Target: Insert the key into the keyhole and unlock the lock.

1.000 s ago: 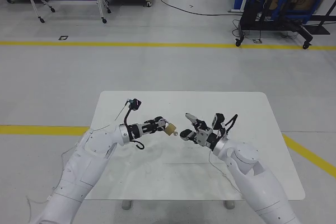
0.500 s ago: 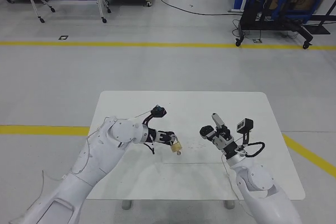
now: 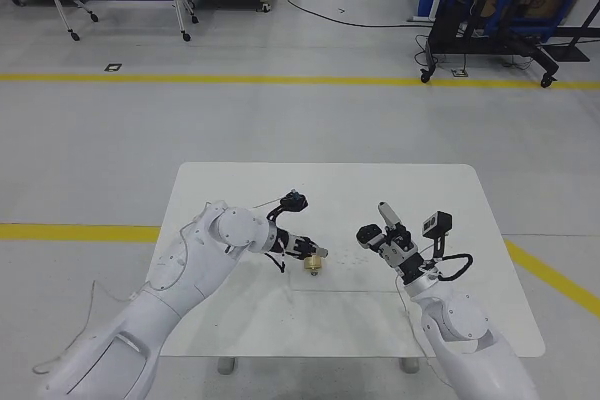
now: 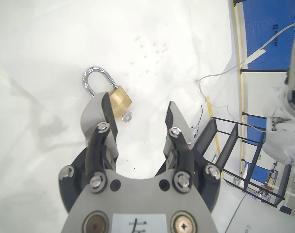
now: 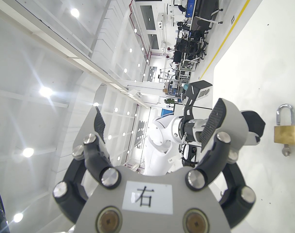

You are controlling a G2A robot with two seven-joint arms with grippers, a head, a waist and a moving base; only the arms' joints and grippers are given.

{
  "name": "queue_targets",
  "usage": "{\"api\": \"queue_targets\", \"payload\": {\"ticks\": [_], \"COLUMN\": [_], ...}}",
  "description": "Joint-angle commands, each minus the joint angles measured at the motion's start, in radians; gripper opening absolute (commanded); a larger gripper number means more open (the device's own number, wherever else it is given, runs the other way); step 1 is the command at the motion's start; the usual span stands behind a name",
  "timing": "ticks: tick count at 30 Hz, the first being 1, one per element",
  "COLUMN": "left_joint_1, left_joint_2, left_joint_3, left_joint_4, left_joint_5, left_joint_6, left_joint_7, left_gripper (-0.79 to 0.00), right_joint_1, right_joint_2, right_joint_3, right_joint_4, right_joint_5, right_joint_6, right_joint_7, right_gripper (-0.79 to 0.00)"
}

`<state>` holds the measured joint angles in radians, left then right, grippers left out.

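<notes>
A brass padlock (image 4: 120, 101) with a silver shackle (image 4: 94, 78) lies on the white table (image 3: 240, 190). A small silver key (image 4: 126, 117) sticks out of its keyhole. The shackle's short leg looks lifted out of the body. My left gripper (image 4: 137, 103) stands open just above the table, one finger (image 4: 106, 112) right beside the lock body, nothing between the pads. From the top the lock (image 3: 313, 263) rests just past the left gripper (image 3: 308, 250). My right gripper (image 3: 375, 225) is open and empty, raised to the right of the lock. The right wrist view shows the right gripper (image 5: 159, 106) tilted upward and the padlock (image 5: 286, 134) on the table.
The table's front and right parts are bare. A cable (image 4: 225, 73) runs along the table edge near the right arm. Yellow floor lines (image 3: 300, 78) and black racks (image 3: 490, 40) lie beyond the table.
A second ago the left gripper held lock and key above the table. The right gripper drew back to the right. The left gripper lowered the lock, opened and let it go.
</notes>
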<state>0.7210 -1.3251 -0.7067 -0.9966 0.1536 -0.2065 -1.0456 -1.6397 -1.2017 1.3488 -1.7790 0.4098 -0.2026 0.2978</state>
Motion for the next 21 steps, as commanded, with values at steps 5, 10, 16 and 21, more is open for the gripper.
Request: {"api": "queue_targets", "payload": {"ticks": [5, 10, 16, 21], "left_joint_1": [0.034, 0.106, 0.26, 0.381], "left_joint_2": [0.029, 0.076, 0.144, 0.18], "left_joint_3": [-0.084, -0.207, -0.399, -0.517], "left_joint_4": [-0.022, -0.113, -0.343, -0.533], "left_joint_5": [-0.048, -0.025, 0.053, 0.126], "left_joint_6": [-0.037, -0.013, 0.056, 0.148], "left_joint_7": [0.012, 0.088, 0.139, 0.147], "left_gripper": [0.0, 0.0, 0.0, 0.0], "right_joint_1": [0.0, 0.0, -0.04, -0.062], "right_joint_2": [0.0, -0.003, -0.008, -0.019], "right_joint_3": [0.0, 0.005, 0.075, 0.142], "right_joint_4": [0.0, -0.001, 0.007, 0.018], "right_joint_5": [0.0, -0.061, -0.039, 0.0], "right_joint_6": [0.0, -0.053, -0.248, -0.441], "right_joint_7": [0.0, -0.073, -0.175, -0.317], "right_gripper": [0.0, 0.0, 0.0, 0.0]}}
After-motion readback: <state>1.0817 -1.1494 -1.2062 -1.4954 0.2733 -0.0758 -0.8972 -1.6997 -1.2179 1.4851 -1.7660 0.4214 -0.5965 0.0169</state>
